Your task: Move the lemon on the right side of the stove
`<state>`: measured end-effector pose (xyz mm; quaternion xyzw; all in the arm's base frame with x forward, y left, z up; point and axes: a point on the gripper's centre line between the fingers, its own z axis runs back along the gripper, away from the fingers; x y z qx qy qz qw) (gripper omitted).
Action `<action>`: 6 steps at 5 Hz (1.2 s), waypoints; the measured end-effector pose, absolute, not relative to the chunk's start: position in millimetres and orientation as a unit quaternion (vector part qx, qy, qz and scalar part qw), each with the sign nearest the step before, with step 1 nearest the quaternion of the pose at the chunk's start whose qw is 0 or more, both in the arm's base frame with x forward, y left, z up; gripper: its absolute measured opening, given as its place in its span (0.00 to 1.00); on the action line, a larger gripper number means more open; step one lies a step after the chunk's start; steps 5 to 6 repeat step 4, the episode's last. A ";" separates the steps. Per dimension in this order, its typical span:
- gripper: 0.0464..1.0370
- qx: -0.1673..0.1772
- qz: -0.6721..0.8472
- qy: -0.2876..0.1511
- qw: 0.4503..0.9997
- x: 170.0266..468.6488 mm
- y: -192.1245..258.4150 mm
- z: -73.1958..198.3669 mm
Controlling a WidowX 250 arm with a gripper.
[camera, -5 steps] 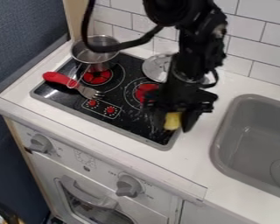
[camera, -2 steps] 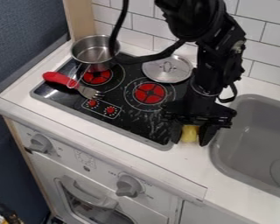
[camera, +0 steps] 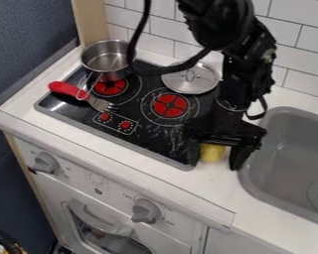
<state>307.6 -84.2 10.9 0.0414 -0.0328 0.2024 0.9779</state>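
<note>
The gripper (camera: 215, 158) hangs low over the white strip of counter between the stove's right edge and the sink. Its fingers stand apart, with a gap on the right side of the lemon. Between them, nearer the left finger, the yellow lemon (camera: 212, 153) rests on the counter, its top partly hidden by the gripper. To the left lies the black stove (camera: 163, 134) with red burners.
A metal pot (camera: 107, 60) stands at the stove's back left, and a silver lid (camera: 191, 79) lies at its back right. A red-handled fork (camera: 82, 94) lies on the left part. The grey sink (camera: 281, 163) is close to the gripper's right.
The gripper and lemon have moved right, from over the stove's front right corner to the counter beside it. Since the middle frame the fingers have opened around the lemon.
</note>
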 end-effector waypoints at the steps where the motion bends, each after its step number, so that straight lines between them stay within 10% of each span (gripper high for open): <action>1: 0.96 0.024 0.215 -0.059 0.974 309.8 -76.0 34.9; 3: 0.96 -0.022 0.239 -0.121 0.963 310.4 -61.2 100.8; 6: 0.96 -0.023 0.242 -0.123 0.962 310.3 -59.6 103.1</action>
